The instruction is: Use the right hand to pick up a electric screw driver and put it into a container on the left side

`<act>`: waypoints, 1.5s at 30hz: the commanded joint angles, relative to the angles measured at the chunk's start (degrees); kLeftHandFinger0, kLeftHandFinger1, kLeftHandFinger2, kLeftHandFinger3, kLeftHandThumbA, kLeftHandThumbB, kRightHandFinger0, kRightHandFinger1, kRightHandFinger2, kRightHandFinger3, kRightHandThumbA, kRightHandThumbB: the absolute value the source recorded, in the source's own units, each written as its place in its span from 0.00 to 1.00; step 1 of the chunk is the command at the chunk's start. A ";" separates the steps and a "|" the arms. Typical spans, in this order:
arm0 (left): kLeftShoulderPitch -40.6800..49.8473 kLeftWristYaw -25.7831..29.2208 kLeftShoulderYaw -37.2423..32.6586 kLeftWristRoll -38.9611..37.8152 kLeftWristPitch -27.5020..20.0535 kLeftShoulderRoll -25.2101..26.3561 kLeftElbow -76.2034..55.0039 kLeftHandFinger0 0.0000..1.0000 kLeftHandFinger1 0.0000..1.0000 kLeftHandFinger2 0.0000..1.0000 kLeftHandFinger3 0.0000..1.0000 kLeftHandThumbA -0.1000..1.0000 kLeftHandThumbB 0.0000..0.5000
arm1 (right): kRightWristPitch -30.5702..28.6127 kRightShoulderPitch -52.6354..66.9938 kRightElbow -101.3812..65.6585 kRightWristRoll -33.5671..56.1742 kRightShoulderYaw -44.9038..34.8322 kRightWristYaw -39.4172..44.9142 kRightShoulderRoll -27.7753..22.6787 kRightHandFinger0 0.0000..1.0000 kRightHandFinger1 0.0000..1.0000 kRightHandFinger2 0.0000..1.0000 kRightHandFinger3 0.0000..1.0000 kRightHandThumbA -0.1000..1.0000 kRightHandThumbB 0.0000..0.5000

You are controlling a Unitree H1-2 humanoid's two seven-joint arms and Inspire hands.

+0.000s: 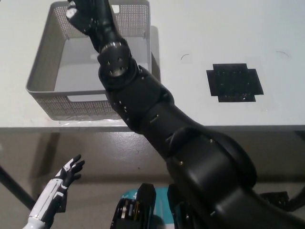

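Right robot hand point(85, 13) over the grey basket point(42, 67) — grip unclear — left robot hand point(70, 168) low, fingers spread.

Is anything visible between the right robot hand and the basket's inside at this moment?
Nothing visible blocks it. The right robot hand is already over the basket, near its far wall, and the basket floor that shows is bare. Whether the hand holds the screwdriver cannot be told. The left robot hand rests low, below the table edge.
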 commanded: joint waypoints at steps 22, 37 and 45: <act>-2.66 -1.61 -2.28 3.37 -0.24 1.97 -2.09 1.00 1.00 1.00 1.00 1.00 0.82 | 4.78 6.29 1.18 -4.29 6.92 2.36 -3.54 0.08 0.46 0.78 0.79 0.00 0.36; -2.83 -2.35 -2.61 3.80 -0.45 2.35 -1.90 1.00 1.00 1.00 1.00 1.00 0.83 | 4.82 4.72 0.47 -4.35 7.37 13.85 -6.07 1.00 1.00 1.00 1.00 0.95 1.00; -2.47 -2.71 -2.46 2.64 -0.84 2.12 -1.12 1.00 1.00 1.00 1.00 1.00 0.80 | 0.99 1.35 -1.24 -3.29 5.86 13.19 -7.12 1.00 1.00 1.00 1.00 1.00 1.00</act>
